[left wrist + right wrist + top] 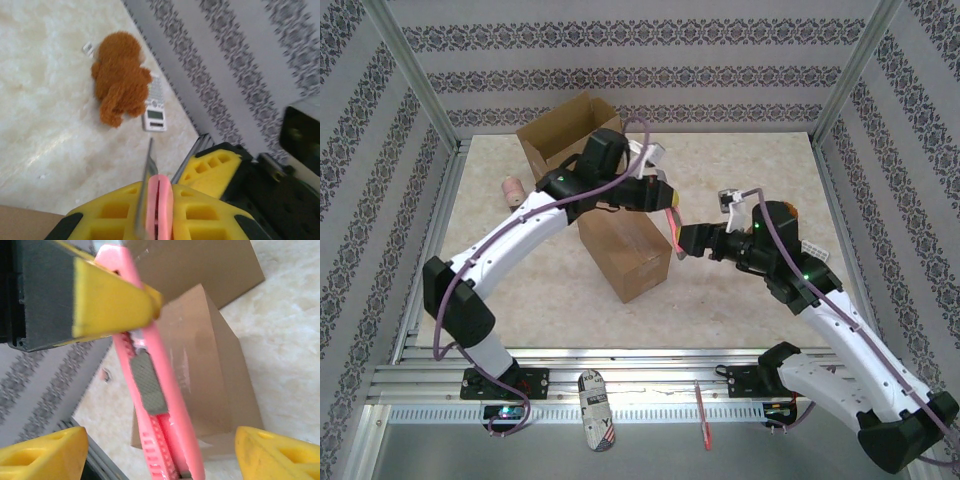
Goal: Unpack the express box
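Right wrist view: the left gripper clamps the knife inside the open jaws of the right gripper, seemingly for handover.

The pink utility knife is hanging nearly upright, its upper part being pinched between the left gripper's yellow fingers, and its ribbed grey slider is facing outward just below them. Its lower end is sitting between the right gripper's fingers, which are standing wide apart and not touching it. From the left wrist the knife is showing edge-on in the closed jaws, with a thin grey metal strip reaching out past the fingertips. The express box, plain brown cardboard with its flaps closed, is lying just behind and below both sets of fingers, apart from the knife
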`<action>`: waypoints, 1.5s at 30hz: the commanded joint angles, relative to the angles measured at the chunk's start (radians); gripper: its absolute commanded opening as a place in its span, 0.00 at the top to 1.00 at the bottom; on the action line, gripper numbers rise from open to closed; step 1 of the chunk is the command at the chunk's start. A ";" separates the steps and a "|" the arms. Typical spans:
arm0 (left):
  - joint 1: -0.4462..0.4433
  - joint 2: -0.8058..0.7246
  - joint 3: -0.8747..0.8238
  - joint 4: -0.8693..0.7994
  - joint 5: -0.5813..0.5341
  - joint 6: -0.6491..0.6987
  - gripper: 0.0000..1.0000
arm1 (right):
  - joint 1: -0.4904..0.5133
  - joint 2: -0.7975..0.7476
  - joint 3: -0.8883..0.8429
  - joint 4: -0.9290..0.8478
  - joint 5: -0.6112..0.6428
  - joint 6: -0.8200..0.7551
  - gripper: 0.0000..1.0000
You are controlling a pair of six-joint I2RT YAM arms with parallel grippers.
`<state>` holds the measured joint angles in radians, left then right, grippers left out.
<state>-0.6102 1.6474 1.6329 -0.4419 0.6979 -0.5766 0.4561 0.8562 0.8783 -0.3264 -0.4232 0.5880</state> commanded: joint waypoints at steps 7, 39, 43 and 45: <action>0.079 -0.151 -0.161 0.452 0.140 -0.226 1.00 | -0.052 -0.005 -0.069 0.382 -0.185 0.180 0.20; 0.098 -0.243 -0.313 0.731 0.108 -0.374 1.00 | 0.013 0.153 -0.035 0.838 -0.224 0.368 0.57; 0.097 -0.244 -0.319 0.739 0.111 -0.378 1.00 | 0.015 0.168 -0.028 0.862 -0.233 0.384 0.61; 0.097 -0.245 -0.321 0.745 0.112 -0.381 1.00 | 0.016 0.174 -0.026 0.869 -0.236 0.392 0.62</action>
<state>-0.5217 1.4330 1.3231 0.2272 0.7914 -0.9516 0.4610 1.0267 0.8169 0.4690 -0.6315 0.9646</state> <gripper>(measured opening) 0.136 0.384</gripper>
